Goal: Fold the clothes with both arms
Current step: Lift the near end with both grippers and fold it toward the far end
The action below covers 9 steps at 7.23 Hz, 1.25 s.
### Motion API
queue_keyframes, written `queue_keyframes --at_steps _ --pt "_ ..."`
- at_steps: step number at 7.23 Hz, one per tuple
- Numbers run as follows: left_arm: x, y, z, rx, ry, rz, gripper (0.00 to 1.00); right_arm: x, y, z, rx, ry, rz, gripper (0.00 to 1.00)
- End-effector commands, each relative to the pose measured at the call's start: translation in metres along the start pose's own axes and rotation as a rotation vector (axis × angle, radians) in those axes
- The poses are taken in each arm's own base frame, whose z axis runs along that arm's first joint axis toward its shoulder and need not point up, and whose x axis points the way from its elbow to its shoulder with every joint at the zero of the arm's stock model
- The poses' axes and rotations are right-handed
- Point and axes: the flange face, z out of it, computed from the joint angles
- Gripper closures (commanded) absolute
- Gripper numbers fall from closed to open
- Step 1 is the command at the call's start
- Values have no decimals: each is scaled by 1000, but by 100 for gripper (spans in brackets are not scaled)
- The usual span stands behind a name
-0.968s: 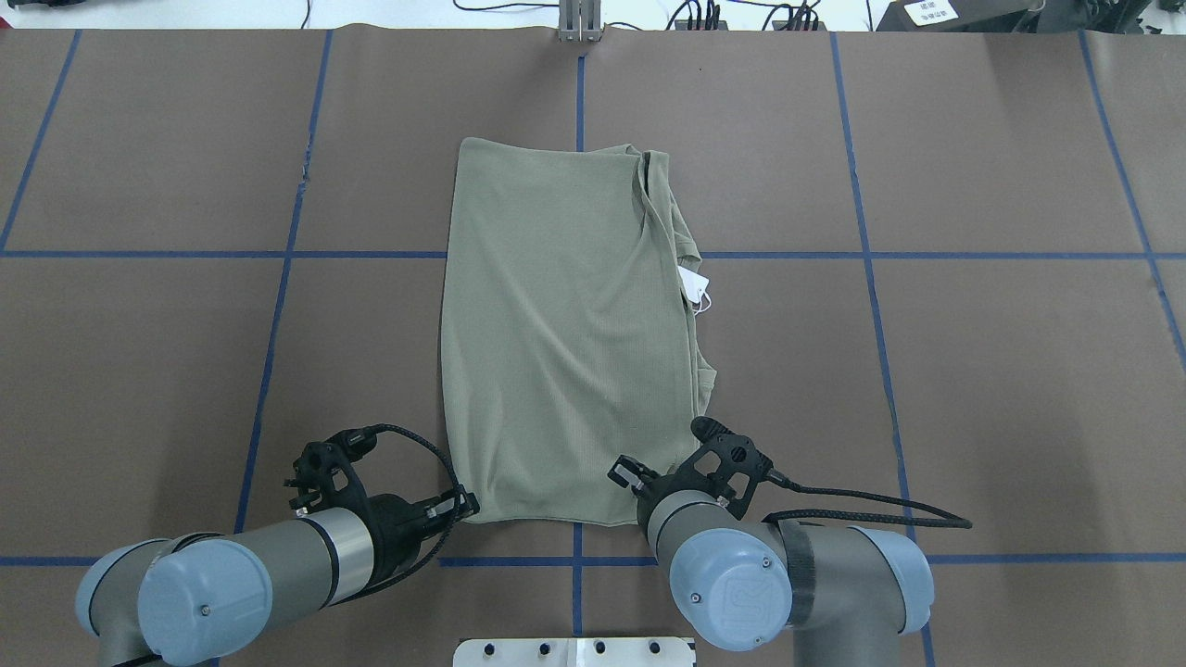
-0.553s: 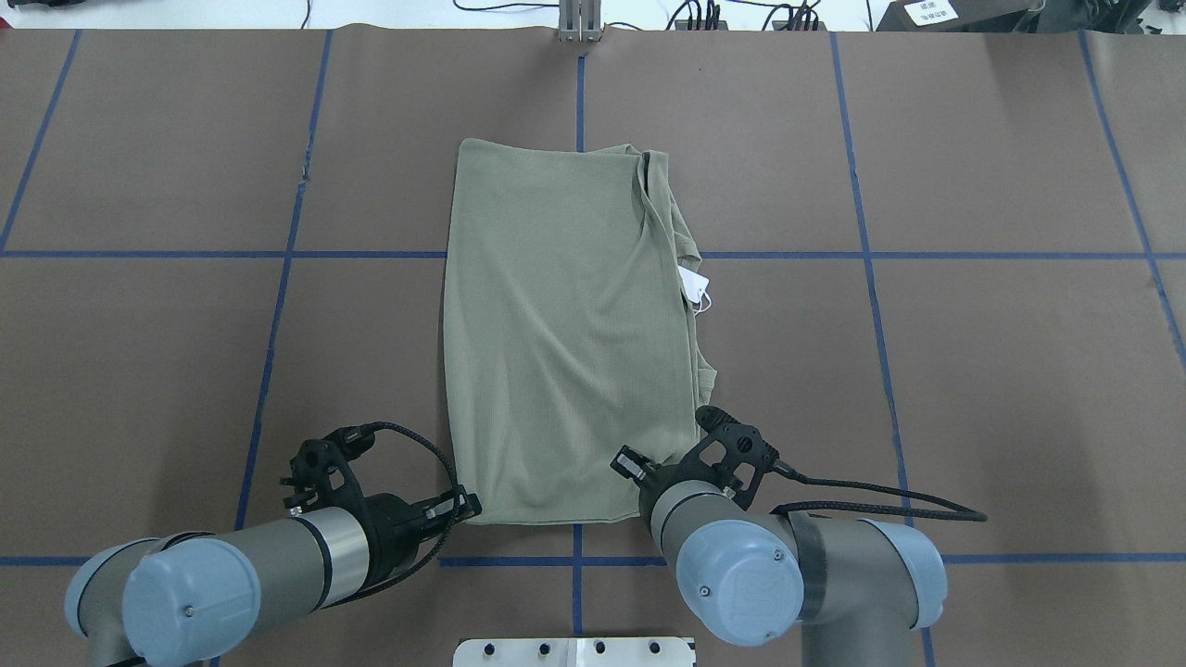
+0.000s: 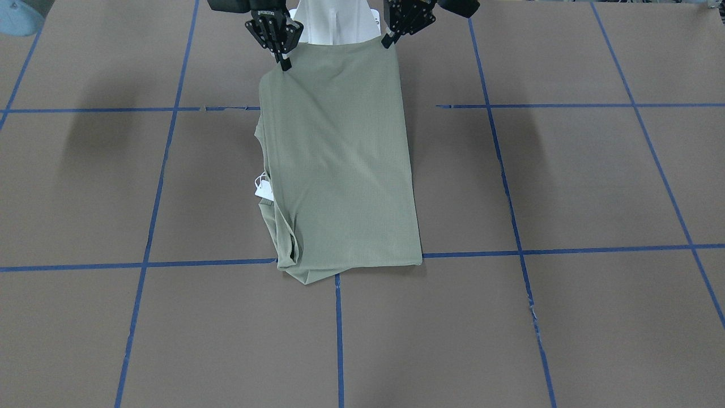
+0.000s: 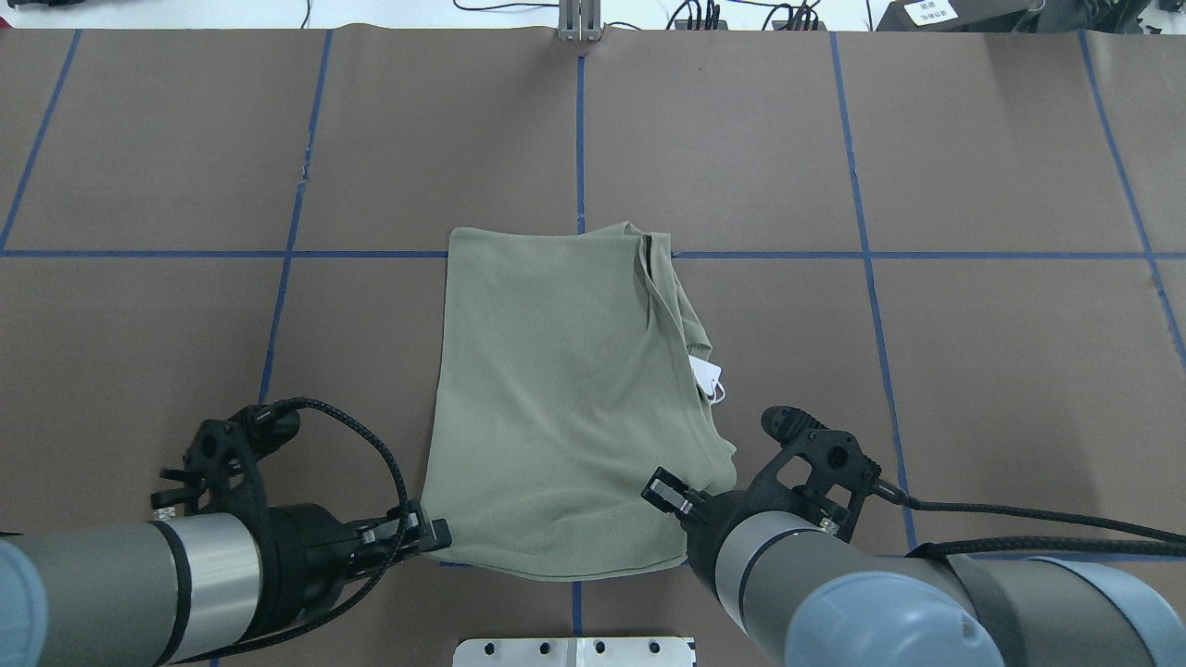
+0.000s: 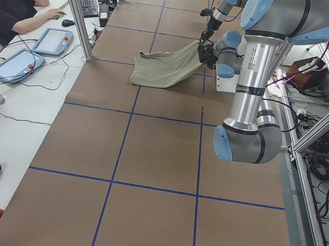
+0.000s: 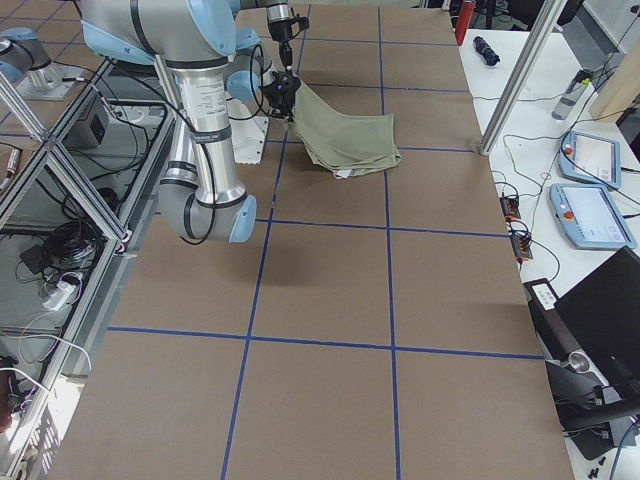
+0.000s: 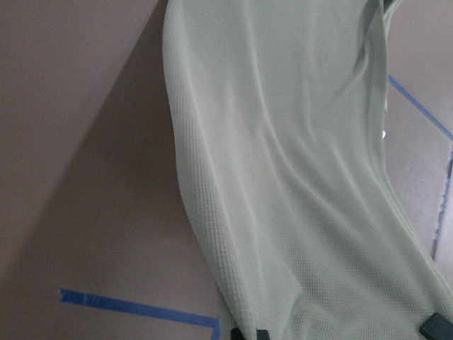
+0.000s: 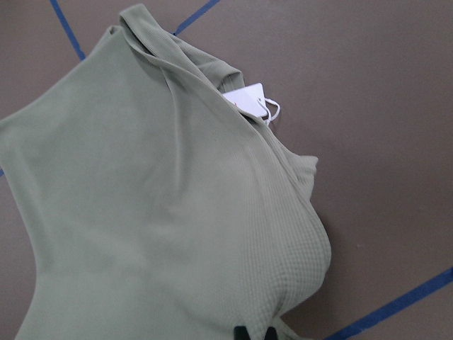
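Observation:
The sage-green shirt (image 4: 565, 398) lies as a long folded rectangle on the brown table, its white hang tag (image 4: 707, 375) poking out on the right edge. My left gripper (image 4: 437, 535) is shut on the shirt's near left corner. My right gripper (image 4: 669, 491) is shut on the near right corner. In the front-facing view both corners hang lifted off the table, with the left gripper (image 3: 387, 39) and right gripper (image 3: 282, 61) at the top, while the far end of the shirt (image 3: 340, 158) rests flat. The right wrist view shows the shirt (image 8: 156, 212) and the tag (image 8: 244, 99).
Blue tape lines (image 4: 580, 139) grid the brown table cover. The white pedestal base (image 4: 574, 651) sits at the near edge between the arms. A person (image 5: 10, 8) sits at a side desk with teach pendants (image 5: 51, 40). Cables run along the far edge (image 4: 704, 14).
Both grippers have drawn back toward the robot, holding the near corners. The whole shirt has slid with them, its far edge moving about a third of a grid cell closer.

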Motion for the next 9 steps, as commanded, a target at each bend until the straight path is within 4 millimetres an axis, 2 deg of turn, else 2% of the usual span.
queue_keyframes --at_steps 1,2,3,4,5,6,7,9 --pt "5 0 0 -10 -30 70 100 -13 -6 13 36 21 -36 100" --pt "16 -23 23 51 -38 127 100 -33 -22 29 81 28 -59 100" --pt "33 -65 64 135 -74 172 100 -48 -47 50 106 54 -58 100" --pt "36 -107 83 208 -113 215 100 -62 -68 79 111 47 -53 100" --pt "30 -142 88 263 -152 237 100 -76 -89 107 139 23 -58 100" --pt "22 -167 96 298 -193 246 100 -93 -100 132 150 43 -55 100" --pt "24 -190 111 327 -226 258 100 -116 -107 149 166 62 -46 100" --pt "30 -220 158 350 -267 249 100 -129 -122 178 183 72 -41 100"
